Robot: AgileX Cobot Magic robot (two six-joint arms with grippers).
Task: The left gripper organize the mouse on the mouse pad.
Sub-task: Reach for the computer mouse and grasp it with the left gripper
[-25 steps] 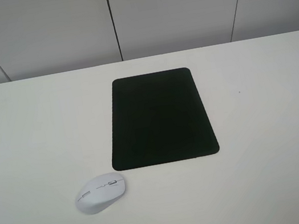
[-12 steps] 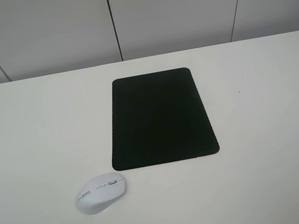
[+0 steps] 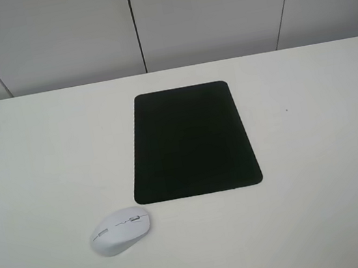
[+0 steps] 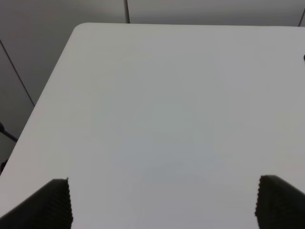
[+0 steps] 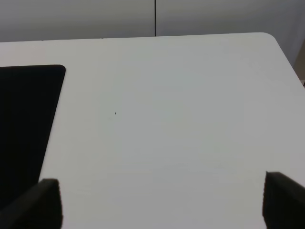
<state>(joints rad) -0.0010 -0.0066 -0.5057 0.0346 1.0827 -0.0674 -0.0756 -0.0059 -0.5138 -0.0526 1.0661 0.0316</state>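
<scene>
item: white mouse (image 3: 120, 231), on the white table (image 3: 321, 150) near the black mouse pad (image 3: 191, 142)'s near-left corner, not touching it; we log no change this past second. left gripper (image 4: 164, 200) and right gripper (image 5: 162, 202): jaws wide, empty. we judge the approach unstarted.

High overview, low wrist views, shared table (image 3: 321, 150)

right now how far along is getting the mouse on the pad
Nothing done yet: the white mouse lies on the table, apart from the black mouse pad, off its near left corner. In hand: nothing; the left gripper hangs open over bare table. Left: reach, grasp, place on the pad.
</scene>
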